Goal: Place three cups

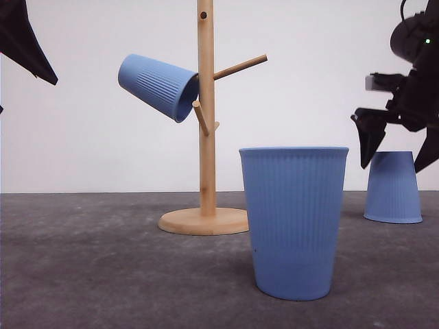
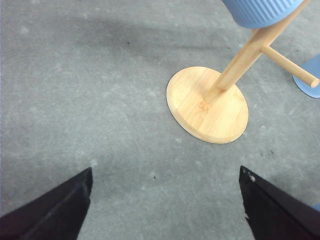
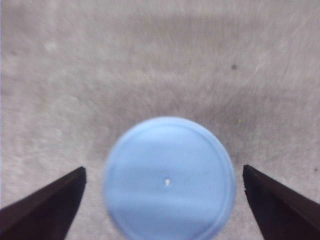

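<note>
- Grey matte tabletop [image 1: 103,274] before a plain white wall, front view. A pale wooden peg stand with a round base [image 1: 205,137] rises left of centre.
- One matte light-blue ribbed tapered cup [image 1: 159,86] hangs mouth-down on a peg at upper left of the stand; this placement is judged done.
- A second light-blue ribbed cup [image 1: 295,221] stands upright, lower centre, near the camera; a third light-blue cup [image 1: 393,186] sits inverted at the right edge. Both are on the table, so two placements are judged outstanding.
- The black right gripper [image 1: 398,144] hangs above the inverted cup, fingers spread and holding nothing; its arm is cut off by the right edge. A black part of the left arm [image 1: 24,41] shows at upper left, cropped.
- Left wrist view: the left gripper [image 2: 165,200], fingers spread wide and empty at the bottom corners, over bare tabletop. The stand's base lies right of centre; the hung cup's ribbed body is cut off at the top edge. A blue sliver at the right edge cannot be identified.
- Right wrist view, blurred: the inverted cup's round base, a small pale dot at its centre, sits lower centre between the open fingers, untouched. Its ribbing and its height below the fingers cannot be made out.
</note>
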You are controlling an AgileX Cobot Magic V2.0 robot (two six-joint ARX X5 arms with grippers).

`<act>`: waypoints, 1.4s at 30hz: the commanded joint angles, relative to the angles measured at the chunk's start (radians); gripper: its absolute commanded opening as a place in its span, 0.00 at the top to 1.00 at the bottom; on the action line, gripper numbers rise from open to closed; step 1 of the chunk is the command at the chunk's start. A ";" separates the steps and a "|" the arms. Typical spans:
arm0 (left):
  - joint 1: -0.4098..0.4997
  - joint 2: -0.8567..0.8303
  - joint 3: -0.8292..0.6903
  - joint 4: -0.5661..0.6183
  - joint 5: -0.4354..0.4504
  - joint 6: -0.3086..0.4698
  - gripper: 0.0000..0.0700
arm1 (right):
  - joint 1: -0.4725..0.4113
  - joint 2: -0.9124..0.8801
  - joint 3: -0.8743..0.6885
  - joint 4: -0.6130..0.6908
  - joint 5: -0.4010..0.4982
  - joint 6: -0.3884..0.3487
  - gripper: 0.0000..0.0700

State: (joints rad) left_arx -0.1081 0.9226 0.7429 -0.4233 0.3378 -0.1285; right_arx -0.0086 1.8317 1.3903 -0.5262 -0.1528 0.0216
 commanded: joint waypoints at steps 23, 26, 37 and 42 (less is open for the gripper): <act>-0.002 0.005 0.008 0.005 -0.002 -0.016 0.22 | -0.038 -0.227 -0.012 -0.144 -0.253 -0.028 0.43; -0.002 0.005 0.008 0.004 -0.001 -0.016 0.22 | -0.068 -0.320 -0.095 -0.071 -0.393 0.021 0.43; -0.002 0.005 0.008 0.004 -0.001 -0.015 0.22 | -0.135 -0.519 -0.370 0.347 -0.753 0.413 0.43; -0.002 0.005 0.008 0.004 -0.002 -0.015 0.22 | -0.090 -0.508 -0.370 0.511 -0.755 0.573 0.43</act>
State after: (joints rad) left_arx -0.1081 0.9226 0.7429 -0.4250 0.3378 -0.1436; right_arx -0.1062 1.3098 1.0108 -0.0686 -0.9028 0.4848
